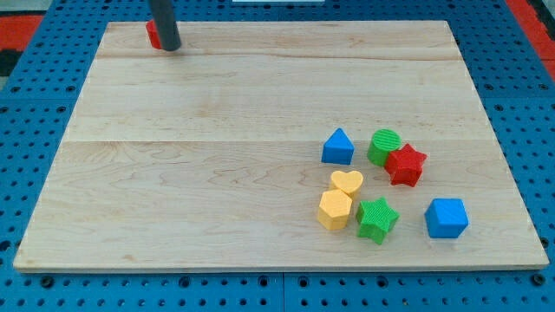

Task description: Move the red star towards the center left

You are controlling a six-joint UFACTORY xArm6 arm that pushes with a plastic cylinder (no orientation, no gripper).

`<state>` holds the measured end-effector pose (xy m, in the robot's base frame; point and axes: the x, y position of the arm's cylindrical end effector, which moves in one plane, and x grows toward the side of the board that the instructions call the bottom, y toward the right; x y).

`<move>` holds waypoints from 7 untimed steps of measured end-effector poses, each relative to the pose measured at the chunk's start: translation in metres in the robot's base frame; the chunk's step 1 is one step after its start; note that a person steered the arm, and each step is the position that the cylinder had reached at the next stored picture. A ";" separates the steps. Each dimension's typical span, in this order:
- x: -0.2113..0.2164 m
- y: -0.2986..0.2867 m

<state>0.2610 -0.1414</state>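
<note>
The red star lies at the view's right of the wooden board, touching a green round block on its upper left. My tip is far away at the view's top left, right beside a small red block that the rod mostly hides; its shape cannot be made out.
A blue triangular block lies left of the green round block. A yellow heart, a yellow hexagon, a green star and a blue cube cluster below the red star.
</note>
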 end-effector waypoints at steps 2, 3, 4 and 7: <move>0.054 0.196; 0.101 0.286; 0.146 0.333; 0.247 0.342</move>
<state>0.5078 0.2001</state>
